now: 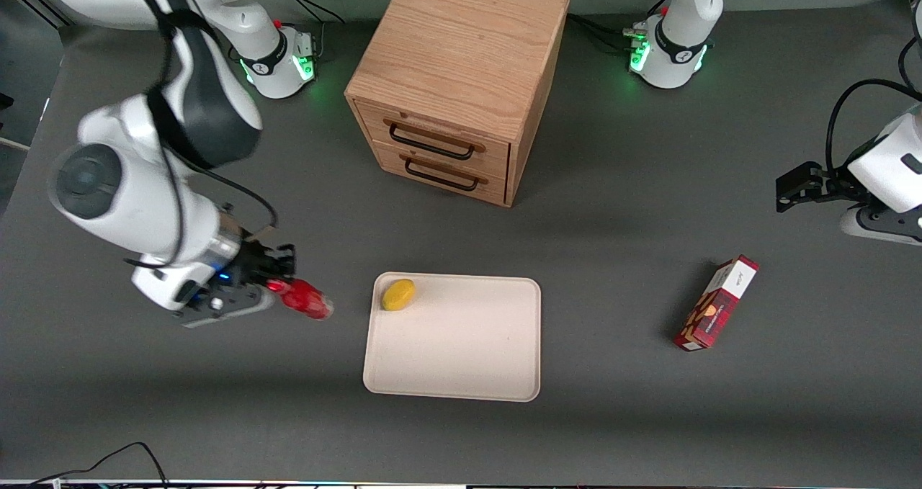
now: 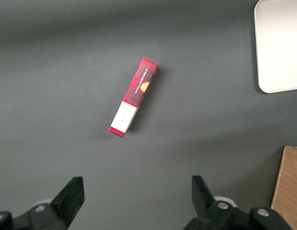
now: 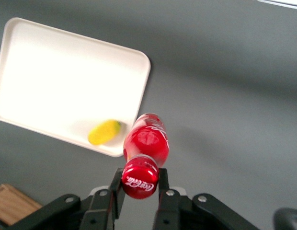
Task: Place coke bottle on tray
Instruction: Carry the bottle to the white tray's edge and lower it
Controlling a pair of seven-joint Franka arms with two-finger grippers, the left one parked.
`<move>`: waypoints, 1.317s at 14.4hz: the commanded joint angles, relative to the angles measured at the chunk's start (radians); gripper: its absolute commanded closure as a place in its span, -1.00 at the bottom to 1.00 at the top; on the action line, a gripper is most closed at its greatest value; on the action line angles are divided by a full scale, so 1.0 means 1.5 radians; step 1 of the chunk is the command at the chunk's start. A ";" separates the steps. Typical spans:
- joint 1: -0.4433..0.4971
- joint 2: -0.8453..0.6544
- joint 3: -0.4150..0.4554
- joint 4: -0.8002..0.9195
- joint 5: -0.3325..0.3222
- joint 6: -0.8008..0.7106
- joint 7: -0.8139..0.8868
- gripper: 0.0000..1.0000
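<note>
My right gripper (image 1: 277, 285) is shut on the cap end of the small red coke bottle (image 1: 306, 299), which hangs above the dark table beside the tray, toward the working arm's end. In the right wrist view the coke bottle (image 3: 144, 143) points away from the gripper (image 3: 139, 179), its two fingers pressing on the cap. The cream tray (image 1: 461, 359) lies flat in front of the drawer cabinet; the tray (image 3: 67, 72) shows just past the bottle's base. A yellow lemon-like fruit (image 1: 398, 294) rests in a tray corner near the bottle.
A wooden two-drawer cabinet (image 1: 461, 78) stands farther from the front camera than the tray. A red plaid carton (image 1: 716, 303) lies toward the parked arm's end of the table; the carton (image 2: 133, 97) also appears in the left wrist view.
</note>
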 commanded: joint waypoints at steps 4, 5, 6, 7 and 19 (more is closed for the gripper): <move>0.052 0.121 -0.016 0.066 -0.019 0.106 0.044 1.00; 0.052 0.132 -0.016 0.066 -0.019 0.127 0.044 1.00; 0.053 0.140 -0.016 0.065 -0.021 0.141 0.043 1.00; 0.053 0.150 -0.016 0.066 -0.042 0.155 0.043 1.00; 0.077 0.200 -0.015 0.074 -0.098 0.223 0.089 1.00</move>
